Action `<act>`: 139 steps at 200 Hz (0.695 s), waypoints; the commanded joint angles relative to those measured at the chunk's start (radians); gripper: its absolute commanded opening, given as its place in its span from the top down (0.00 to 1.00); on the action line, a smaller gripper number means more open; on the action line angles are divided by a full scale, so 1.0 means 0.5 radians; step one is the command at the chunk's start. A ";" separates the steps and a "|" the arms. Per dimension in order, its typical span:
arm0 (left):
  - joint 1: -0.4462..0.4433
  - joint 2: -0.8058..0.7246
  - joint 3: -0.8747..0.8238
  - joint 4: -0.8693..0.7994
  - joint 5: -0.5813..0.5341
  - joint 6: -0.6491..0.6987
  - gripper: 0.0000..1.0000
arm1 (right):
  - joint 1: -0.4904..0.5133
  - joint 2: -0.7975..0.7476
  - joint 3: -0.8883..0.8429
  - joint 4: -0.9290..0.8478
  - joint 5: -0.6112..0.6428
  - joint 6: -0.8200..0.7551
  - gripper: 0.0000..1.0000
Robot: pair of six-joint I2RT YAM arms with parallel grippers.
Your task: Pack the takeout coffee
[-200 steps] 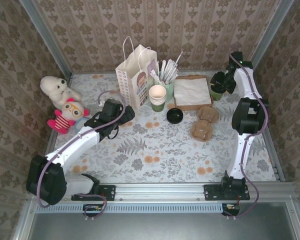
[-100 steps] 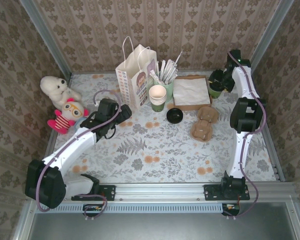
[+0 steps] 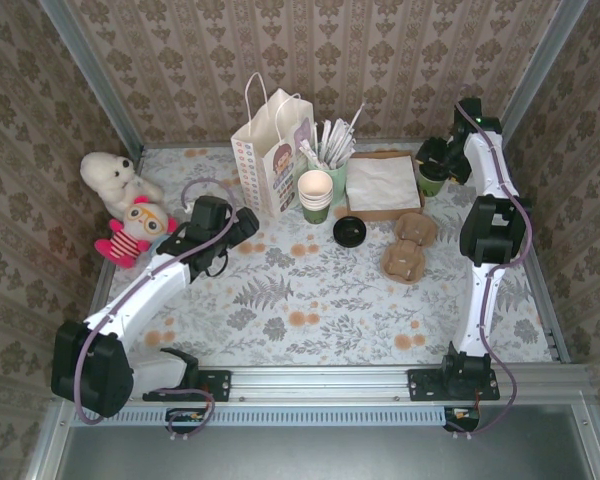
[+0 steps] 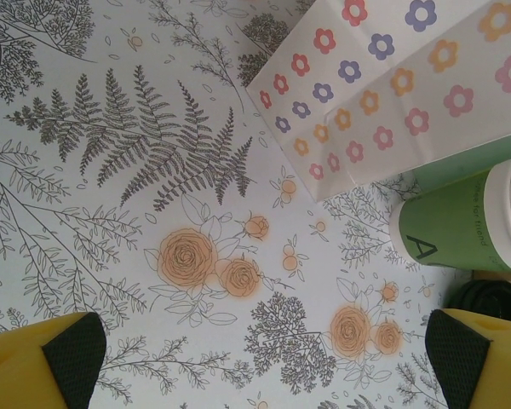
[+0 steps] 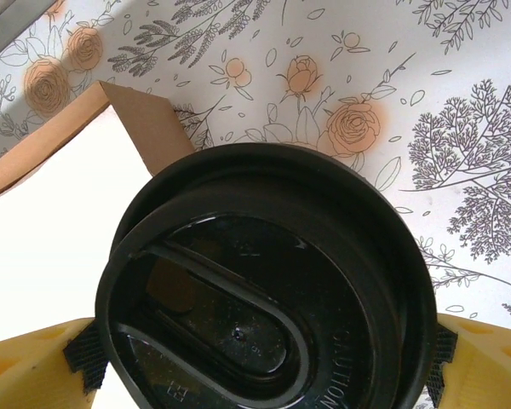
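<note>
The takeout coffee (image 3: 431,181), a small green cup with a round black lid (image 5: 264,290), stands at the back right beside the napkin tray. My right gripper (image 3: 438,160) hangs over it, open. Its yellow fingers with dark pads (image 5: 83,358) stand on either side of the lid's rim. The white paper bag (image 3: 270,160) with flower print (image 4: 392,94) stands upright at the back centre. My left gripper (image 3: 242,228) hovers over the table just left of the bag's foot, open. Nothing is between its fingertips (image 4: 264,366).
A stack of cream cups (image 3: 316,192) in a green cup (image 4: 460,226) stands right of the bag, with a green straw holder (image 3: 335,150) behind. A loose black lid (image 3: 349,231), a brown napkin tray (image 3: 383,185), pulp carriers (image 3: 408,247) and two plush toys (image 3: 120,180) lie around.
My right gripper has stayed over the coffee cup, and its jaws have widened. The left arm has drawn slightly to the left.
</note>
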State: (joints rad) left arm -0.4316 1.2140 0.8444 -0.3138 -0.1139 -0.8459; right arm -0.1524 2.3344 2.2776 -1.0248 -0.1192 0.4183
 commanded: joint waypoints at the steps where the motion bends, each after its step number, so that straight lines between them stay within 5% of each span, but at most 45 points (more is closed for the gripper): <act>1: 0.011 -0.041 0.015 -0.068 0.011 -0.045 0.00 | 0.001 -0.039 0.076 -0.069 0.036 -0.035 0.05; 84: 0.087 -0.133 0.325 -0.188 0.065 -0.016 0.00 | 0.012 -0.438 -0.172 0.032 0.060 -0.060 0.00; 139: 0.059 0.234 1.033 -0.491 0.087 -0.213 0.00 | 0.182 -1.365 -1.340 0.707 0.006 0.037 0.00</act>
State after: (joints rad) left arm -0.3920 1.2530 1.2423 -0.4885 -0.0940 -0.8845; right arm -0.1101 1.8446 1.8091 -0.8402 -0.1020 0.4038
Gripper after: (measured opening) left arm 0.992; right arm 0.999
